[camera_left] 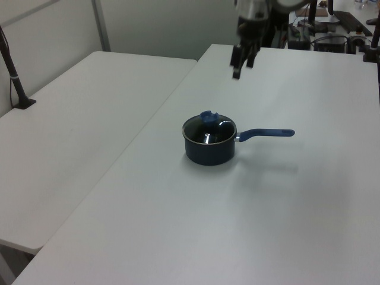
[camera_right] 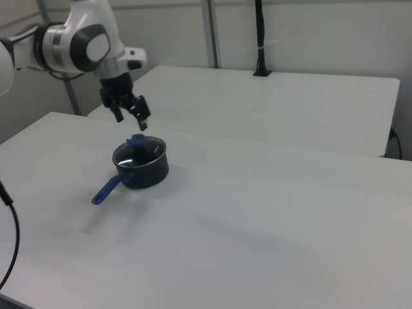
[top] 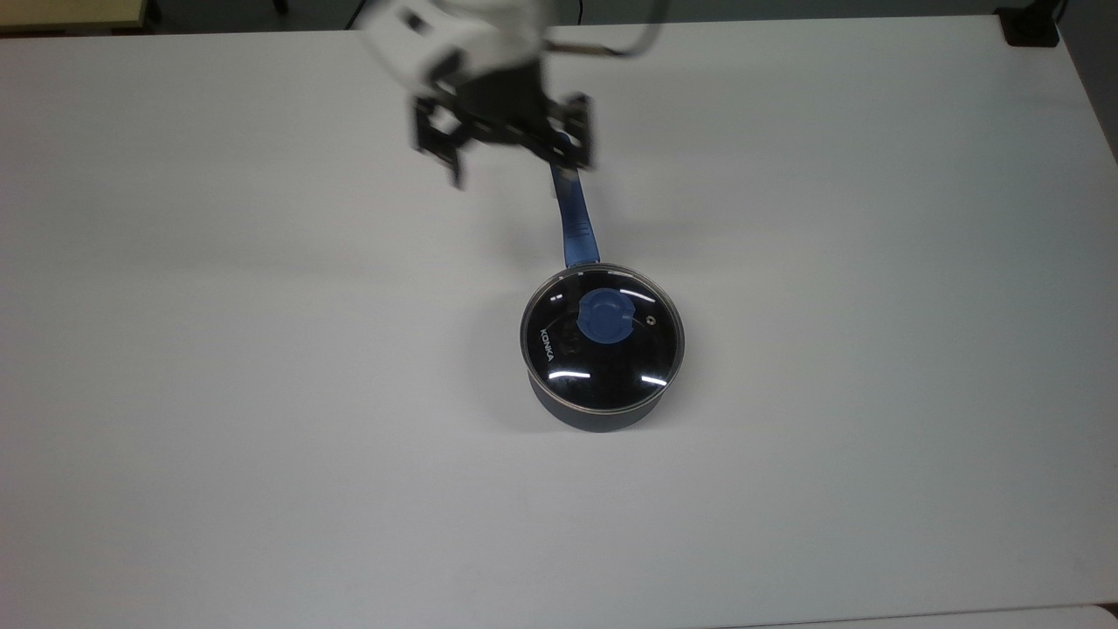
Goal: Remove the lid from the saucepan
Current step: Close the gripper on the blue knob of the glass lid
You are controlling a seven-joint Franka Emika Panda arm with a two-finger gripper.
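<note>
The saucepan (top: 603, 414) stands mid-table, dark, with its long blue handle (top: 574, 218) pointing to the top view's top. The glass lid (top: 603, 349) with its blue knob (top: 609, 317) rests on it. My gripper (top: 517, 162) hangs open in the air, empty, over the handle's far end, which it hides in the top view. The left view has the gripper (camera_left: 242, 66) above and behind the saucepan (camera_left: 208, 153) and lid (camera_left: 208, 133). Seen from the right view, the gripper (camera_right: 132, 121) hovers just above the knob (camera_right: 136, 140), apart from it.
The white table (top: 262, 393) stretches wide on all sides of the pan. A second white table (camera_left: 71, 136) adjoins it at the left view's left, with a black post (camera_left: 15, 77) clamped on. A black clamp (top: 1031, 26) sits at the top view's top right corner.
</note>
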